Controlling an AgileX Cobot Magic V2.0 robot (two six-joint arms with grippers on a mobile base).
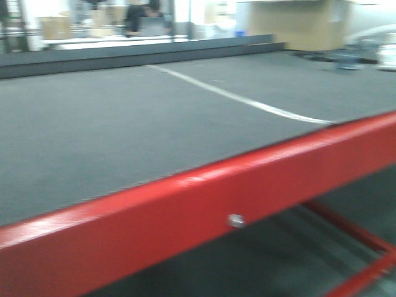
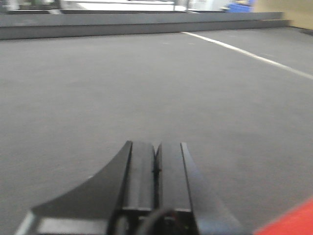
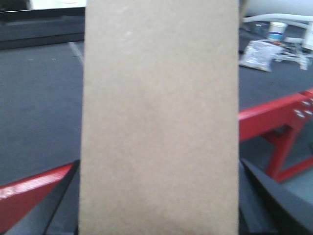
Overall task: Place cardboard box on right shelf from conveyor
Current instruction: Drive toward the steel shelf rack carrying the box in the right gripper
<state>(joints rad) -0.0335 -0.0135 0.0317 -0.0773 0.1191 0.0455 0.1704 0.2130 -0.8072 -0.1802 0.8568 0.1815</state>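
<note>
A plain tan cardboard box (image 3: 160, 117) fills the middle of the right wrist view, held between the dark fingers (image 3: 58, 200) of my right gripper (image 3: 159, 196), which is shut on its two sides. Behind the box lies the dark grey conveyor (image 3: 39, 107) with its red front edge (image 3: 266, 117). In the front view the conveyor (image 1: 124, 130) runs wide and bare, a white line (image 1: 241, 99) crossing it, above the red edge (image 1: 204, 204). My left gripper (image 2: 156, 159) hangs low over the belt (image 2: 146, 83), shut with nothing in it. The right shelf is out of view.
Red frame legs (image 3: 286, 156) stand under the conveyor at the right. A crumpled bag (image 3: 257, 54) and a cup (image 3: 278, 30) lie on the belt. Brown cartons (image 1: 55, 26), a seated person (image 1: 145, 15) and a large tan panel (image 1: 297, 25) are in the background.
</note>
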